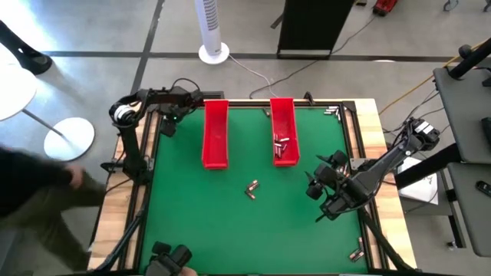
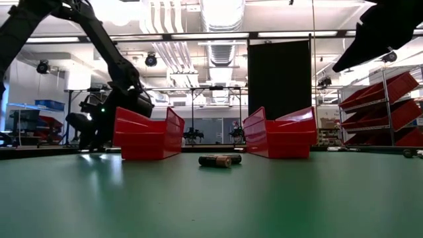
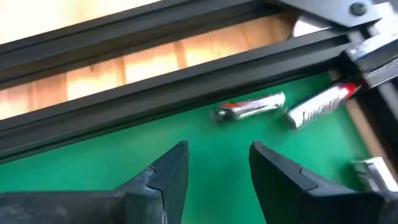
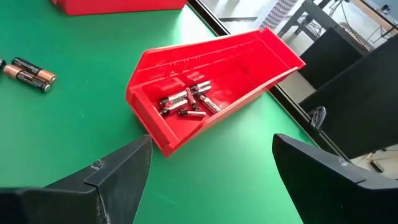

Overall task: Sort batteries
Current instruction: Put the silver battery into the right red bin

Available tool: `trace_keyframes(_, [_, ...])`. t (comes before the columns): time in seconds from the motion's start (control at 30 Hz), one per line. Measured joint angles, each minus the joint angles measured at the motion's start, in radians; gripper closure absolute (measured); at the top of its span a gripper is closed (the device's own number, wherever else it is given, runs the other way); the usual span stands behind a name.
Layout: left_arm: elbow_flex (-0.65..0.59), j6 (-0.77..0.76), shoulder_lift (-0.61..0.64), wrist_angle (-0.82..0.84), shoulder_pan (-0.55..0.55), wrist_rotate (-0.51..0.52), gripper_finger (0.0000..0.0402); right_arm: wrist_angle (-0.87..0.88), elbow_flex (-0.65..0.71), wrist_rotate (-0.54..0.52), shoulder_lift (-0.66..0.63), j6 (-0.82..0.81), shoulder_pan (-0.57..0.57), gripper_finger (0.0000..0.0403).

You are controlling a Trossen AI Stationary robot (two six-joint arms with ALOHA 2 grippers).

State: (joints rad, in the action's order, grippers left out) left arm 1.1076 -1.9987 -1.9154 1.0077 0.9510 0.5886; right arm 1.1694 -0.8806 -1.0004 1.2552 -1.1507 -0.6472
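The right pincer (image 1: 331, 193), jaws wide and empty, hovers near the surface's right edge by the right tray (image 1: 283, 130), which holds silvery batteries (image 4: 186, 102). The next grab is likely a stray at the far left corner. The left pincer (image 3: 217, 171), half-open and empty, hangs at the far left corner over three strays (image 3: 283, 107); their type is unreadable, and the left tray (image 1: 215, 134) looks empty.

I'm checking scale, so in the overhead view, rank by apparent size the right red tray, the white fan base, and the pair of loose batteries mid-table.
1. Right red tray
2. White fan base
3. Loose batteries

The ranking is clear, though the fan base sits on the floor, farther from the camera.
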Motion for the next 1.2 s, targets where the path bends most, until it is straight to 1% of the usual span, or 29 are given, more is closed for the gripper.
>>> trace_keyframes(0.07, [0.003, 0.005, 0.007, -0.021, 0.005, 0.0, 0.0253, 0.0, 0.001, -0.001, -0.005, 0.006, 0.0, 0.0079])
trace_keyframes(0.17, [0.014, 0.084, 0.011, -0.094, 0.016, 0.001, 0.0253, 0.0, 0.002, -0.012, -0.006, 0.011, 0.0, 0.0084])
trace_keyframes(0.33, [0.028, 0.11, 0.012, -0.093, 0.019, 0.012, 0.0253, -0.001, 0.002, -0.019, -0.006, 0.024, 0.004, 0.0094])
trace_keyframes(0.47, [0.045, 0.264, 0.012, -0.091, 0.036, 0.063, 0.0253, 0.0, 0.002, -0.022, -0.011, 0.037, 0.014, 0.01])
trace_keyframes(0.53, [0.06, 0.34, 0.012, -0.091, 0.058, 0.064, 0.0253, -0.001, 0.002, -0.022, -0.014, 0.039, 0.023, 0.0101])
trace_keyframes(0.67, [0.116, 0.571, 0.012, -0.092, 0.109, 0.025, 0.0253, 0.0, 0.002, -0.022, -0.019, 0.04, 0.042, 0.0096])
trace_keyframes(0.83, [0.15, 0.599, 0.014, -0.065, 0.14, -0.066, 0.0253, -0.001, 0.002, -0.021, -0.017, 0.049, 0.058, 0.0083])
trace_keyframes(0.93, [0.14, 0.632, 0.014, -0.069, 0.128, -0.076, 0.0253, -0.001, 0.002, -0.022, -0.017, 0.052, 0.061, 0.0076])
trace_keyframes(1.07, [0.142, 0.684, 0.007, -0.141, 0.09, -0.093, 0.0253, -0.005, 0.002, -0.03, -0.017, 0.081, 0.081, 0.0074])
trace_keyframes(1.13, [0.166, 0.743, 0.001, -0.143, 0.086, -0.101, 0.0253, -0.004, 0.001, -0.031, -0.017, 0.091, 0.099, 0.0076])
trace_keyframes(1.2, [0.206, 0.842, 0.0, -0.14, 0.093, -0.096, 0.0253, -0.006, -0.004, -0.031, -0.017, 0.091, 0.113, 0.008])
